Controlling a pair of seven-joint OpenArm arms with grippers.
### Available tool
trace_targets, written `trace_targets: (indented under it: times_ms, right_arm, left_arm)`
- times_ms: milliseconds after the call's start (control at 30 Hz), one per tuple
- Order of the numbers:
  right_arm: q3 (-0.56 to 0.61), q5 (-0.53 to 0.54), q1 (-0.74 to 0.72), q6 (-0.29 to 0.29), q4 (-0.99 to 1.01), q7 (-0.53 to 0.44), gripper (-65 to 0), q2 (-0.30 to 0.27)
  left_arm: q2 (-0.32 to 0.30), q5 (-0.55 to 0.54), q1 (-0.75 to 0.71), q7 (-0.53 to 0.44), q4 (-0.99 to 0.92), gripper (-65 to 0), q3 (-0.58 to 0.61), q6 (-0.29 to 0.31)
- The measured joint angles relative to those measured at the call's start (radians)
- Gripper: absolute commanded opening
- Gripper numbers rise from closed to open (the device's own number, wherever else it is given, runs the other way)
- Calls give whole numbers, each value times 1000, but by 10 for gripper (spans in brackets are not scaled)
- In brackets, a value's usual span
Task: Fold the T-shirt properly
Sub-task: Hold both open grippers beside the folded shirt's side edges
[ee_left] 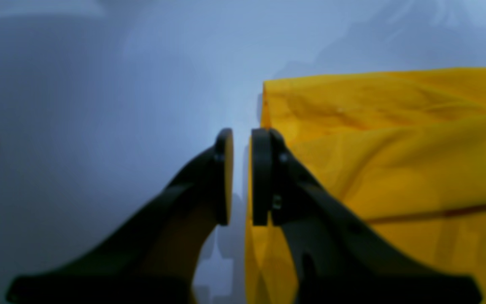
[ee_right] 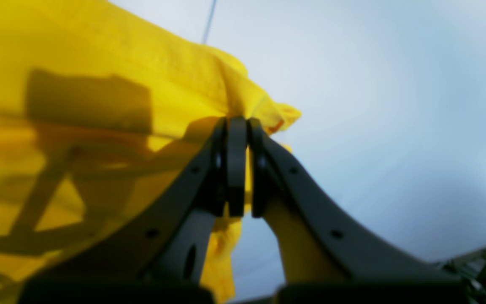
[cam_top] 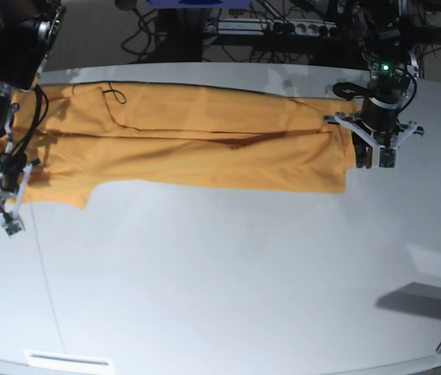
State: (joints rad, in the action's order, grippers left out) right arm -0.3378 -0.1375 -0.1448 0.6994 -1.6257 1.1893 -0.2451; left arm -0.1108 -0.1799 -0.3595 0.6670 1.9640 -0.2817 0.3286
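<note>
Wrinkly orange-yellow T-shirt [cam_top: 189, 144] stretches flat on the white table [cam_top: 228, 281]; right gripper [ee_right: 238, 166] pinches its hem, left gripper [ee_left: 242, 177] slightly parted.

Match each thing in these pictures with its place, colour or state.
Things:
1. T-shirt
2. left pincer
3. right pincer
4. table

States:
A. white, bearing the garment
B. shut on cloth
C. orange-yellow, spread lengthwise
D. slightly open beside the shirt's edge, holding nothing

Pairs: 1-C, 2-D, 3-B, 4-A
</note>
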Motion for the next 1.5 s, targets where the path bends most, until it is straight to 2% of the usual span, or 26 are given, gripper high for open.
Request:
trace_targets:
  times_ms: [133,300,400,467,567,700,833,1100,1200,1300,1500]
  right_arm:
    - [0,1,24,0,-69,27,-640,5]
    - [2,1,24,0,-71,32,-591,5]
    - [3,2,23,0,-71,30,-476,20]
    - [3,1,24,0,-71,28,-353,28]
    - [3,1,24,0,-71,28,-206,34]
    - [3,1,24,0,-71,-8,-104,34]
    - [4,2,15,1,-27,-75,-110,19]
    - [-3,12,-90,4,206,-117,-113,-29]
    - [-53,117,-127,6,259,-115,-126,-49]
    - [-96,164,-137,-2,307,-87,-128,-98]
    - [-103,337,-141,-3,404,-83,-128,-158]
  left_arm:
    - [0,3,22,-3,-1,-574,3,0]
    - [0,3,20,-1,-2,-574,3,0]
    - [0,3,18,-1,-2,-574,3,0]
    - [0,3,18,-1,-2,-574,3,0]
    - [0,3,15,-1,-2,-574,3,0]
    - [0,3,13,-1,-2,-574,3,0]
    - [0,3,12,-1,-2,-574,3,0]
    - [-2,3,10,-1,-2,-574,-2,0]
    - [0,3,9,-1,-2,-574,-3,0]
    - [-1,3,7,-1,-2,-574,-5,0]
    - [-1,1,-8,-1,-2,-574,-6,0]
